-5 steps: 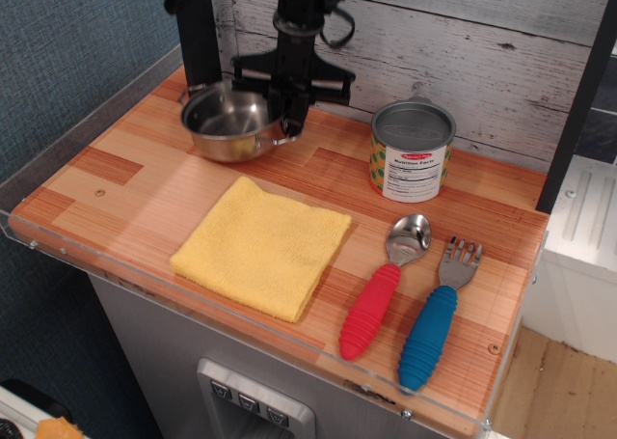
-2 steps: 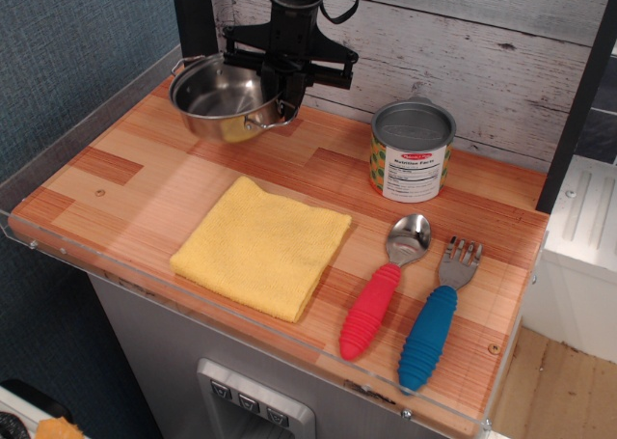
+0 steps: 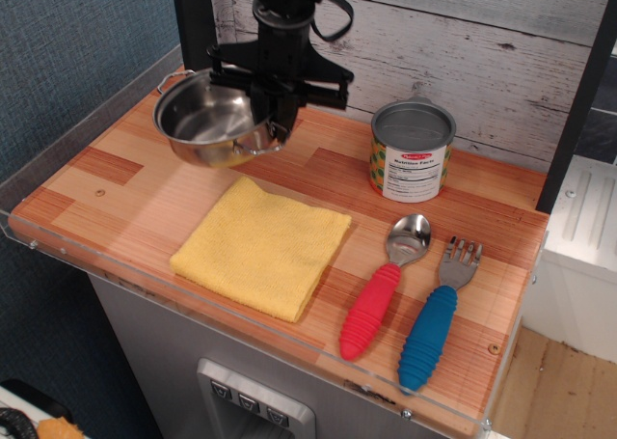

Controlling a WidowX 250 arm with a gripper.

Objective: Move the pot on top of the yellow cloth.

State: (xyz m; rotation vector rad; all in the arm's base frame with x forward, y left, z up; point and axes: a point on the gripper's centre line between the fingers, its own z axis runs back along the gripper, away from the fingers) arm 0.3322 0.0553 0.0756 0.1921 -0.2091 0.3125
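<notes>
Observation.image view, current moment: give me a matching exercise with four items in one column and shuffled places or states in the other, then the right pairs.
Things:
1. small shiny stainless-steel pot
2. square yellow fabric cloth
3. labelled tin can
4. red-handled metal spoon

Places or states:
A. upright by the back wall
B. flat on the counter, nothing on it
C. tilted, held at its rim by the gripper
D. lying just left of the blue-handled fork

Pairs: 1-C, 2-B, 3-A, 4-D
</notes>
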